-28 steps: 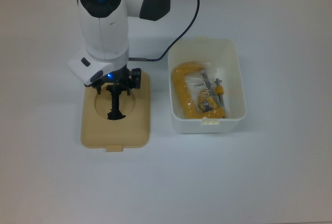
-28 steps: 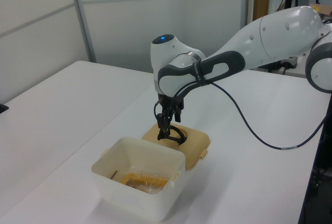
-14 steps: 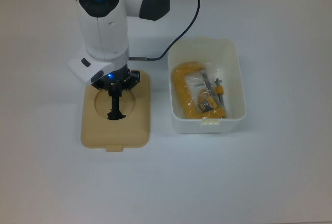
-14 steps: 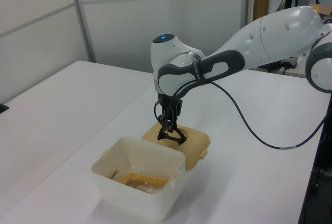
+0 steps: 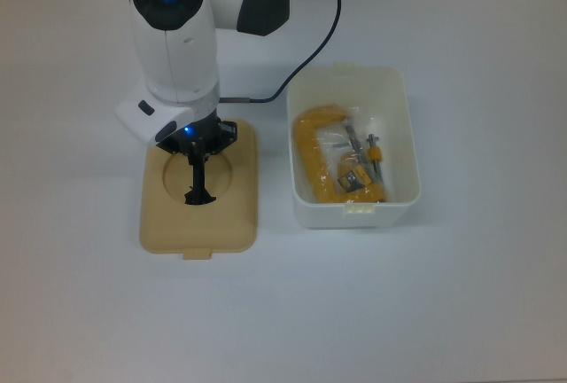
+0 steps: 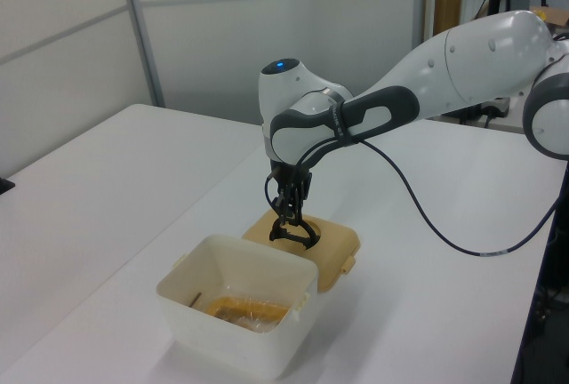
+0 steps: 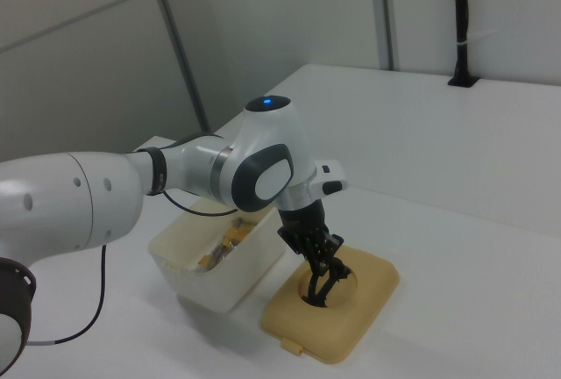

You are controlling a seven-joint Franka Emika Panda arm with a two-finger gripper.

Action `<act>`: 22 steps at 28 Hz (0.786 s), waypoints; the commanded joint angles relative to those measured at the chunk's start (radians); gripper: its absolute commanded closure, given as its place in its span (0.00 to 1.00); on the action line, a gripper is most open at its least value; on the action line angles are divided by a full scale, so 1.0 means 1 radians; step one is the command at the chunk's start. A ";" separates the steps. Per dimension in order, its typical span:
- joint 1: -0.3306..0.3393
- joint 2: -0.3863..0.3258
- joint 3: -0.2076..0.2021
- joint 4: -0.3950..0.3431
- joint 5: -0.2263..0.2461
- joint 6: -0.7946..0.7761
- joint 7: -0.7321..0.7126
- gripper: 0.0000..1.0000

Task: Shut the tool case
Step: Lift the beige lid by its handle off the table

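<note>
On the white table (image 5: 496, 294), pincer (image 5: 198, 170) grips the lid's handle (image 5: 198, 195) beside the box (image 5: 354, 214).

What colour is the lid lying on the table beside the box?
Beige, with a black handle in its round recess; the lid shows best in the top view.

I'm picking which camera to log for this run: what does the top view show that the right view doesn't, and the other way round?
Only the top view looks straight into the white box, showing the yellow tool and bagged parts inside. Only the right view shows the gripper from the side, reaching down into the lid's round recess at the black handle, plus the wall behind. Both show the lid lying flat on the table beside the open box, apart from it.
</note>
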 commanded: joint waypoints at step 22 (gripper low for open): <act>-0.100 -0.227 -0.018 0.066 0.084 -0.250 -0.105 1.00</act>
